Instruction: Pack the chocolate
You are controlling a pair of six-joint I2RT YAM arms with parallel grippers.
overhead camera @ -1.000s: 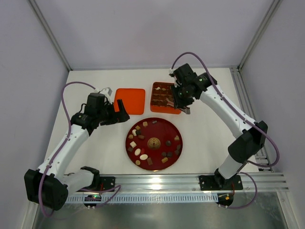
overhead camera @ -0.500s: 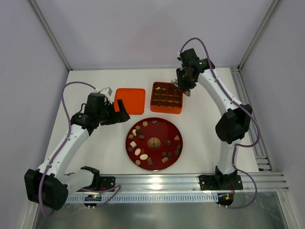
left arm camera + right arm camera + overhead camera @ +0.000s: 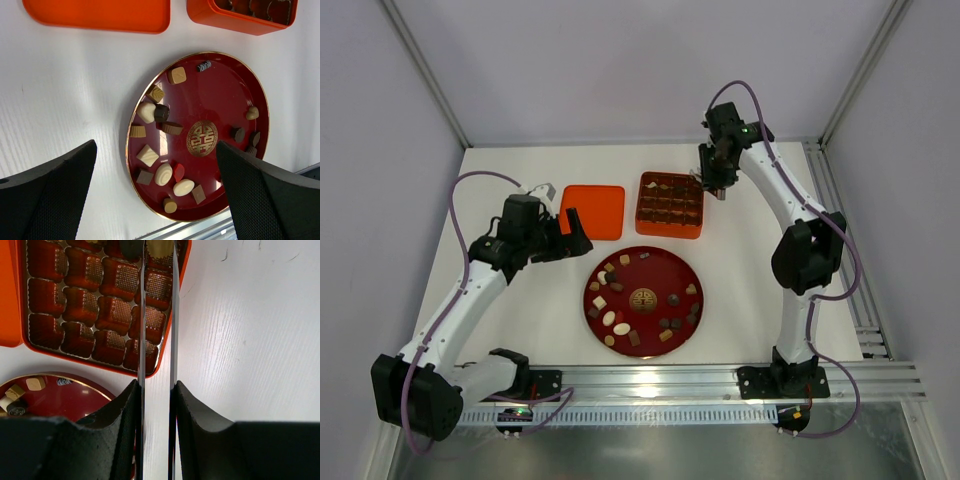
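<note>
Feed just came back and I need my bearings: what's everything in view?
table: one, white
plate: one, dark red, table centre
tray: one, orange, gridded, behind plate
lid: one, orange, left of tray
chocolates: about eighteen, brown, tan, cream, on plate; a few in tray's far row
tan chocolate: one, over tray's far right corner
left gripper: open, beside lid
right gripper: closed on tan chocolate

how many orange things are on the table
2: a flat orange lid on the left and a gridded orange tray just to its right, both beyond the dark red plate. The grippers hide a little of each.
</note>
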